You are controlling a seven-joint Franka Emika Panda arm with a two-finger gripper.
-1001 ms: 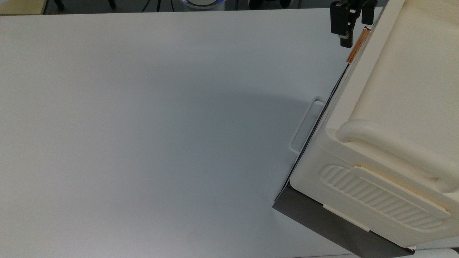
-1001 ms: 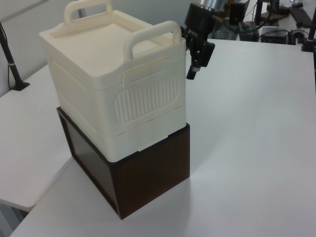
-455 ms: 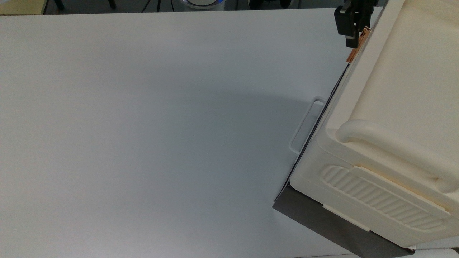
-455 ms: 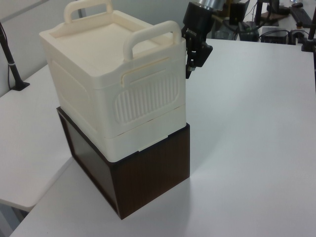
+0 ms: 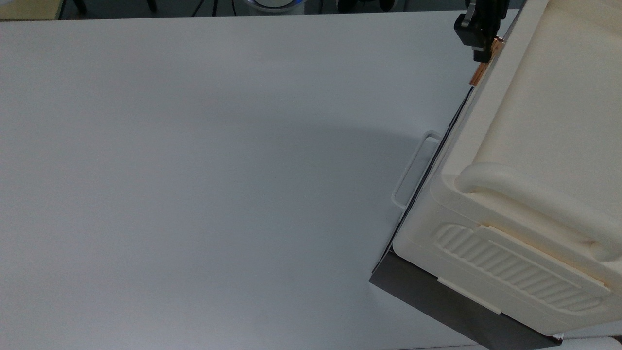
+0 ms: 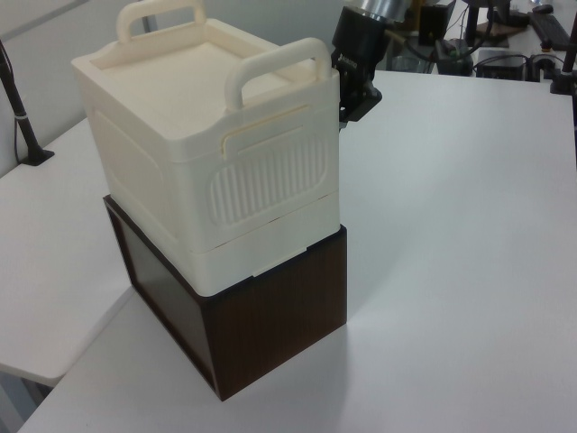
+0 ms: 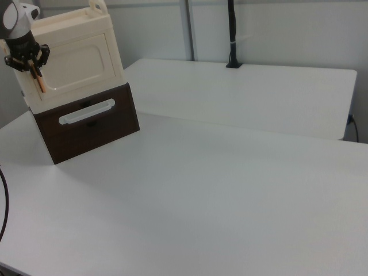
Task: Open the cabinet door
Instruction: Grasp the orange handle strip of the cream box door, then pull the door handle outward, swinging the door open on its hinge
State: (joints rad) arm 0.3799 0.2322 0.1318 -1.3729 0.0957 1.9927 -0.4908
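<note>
The step in hand looks like the grasp of the handle (image 7: pixel 39 81) — the door (image 7: pixel 77 61) is flat against the front of the cabinet (image 6: pixel 207 135), not yet swung at all, and the gripper (image 7: pixel 33 69) has closed in on the small copper bar that runs along the door's edge at nine o'clock in the right view. In the top view the gripper (image 5: pixel 481 41) sits at one o'clock in the frame, right over the upper end of the handle (image 5: pixel 482 70), with the copper strip running out from under it toward seven o'clock. The jaws look drawn narrow about the bar, one dark finger on each side of it in the right view, though whether they already pinch it or merely bracket it I cannot tell from these pictures. In the left view the gripper (image 6: pixel 350 90) is tucked against the far front corner of the cabinet, at three o'clock from the thick top handle (image 6: pixel 275 68). The cabinet itself stands on a dark brown base (image 6: pixel 270 316) on the white table (image 5: pixel 194 170), and below the door a pale loop handle (image 7: pixel 86 111) sits on the base front — that one is not the target. Next, I judge, the jaws must be firmly set on the bar, then the pull should follow an arc about the hinge at the door's opposite edge, gently enough that the cabinet does not slide or tip on its base
</note>
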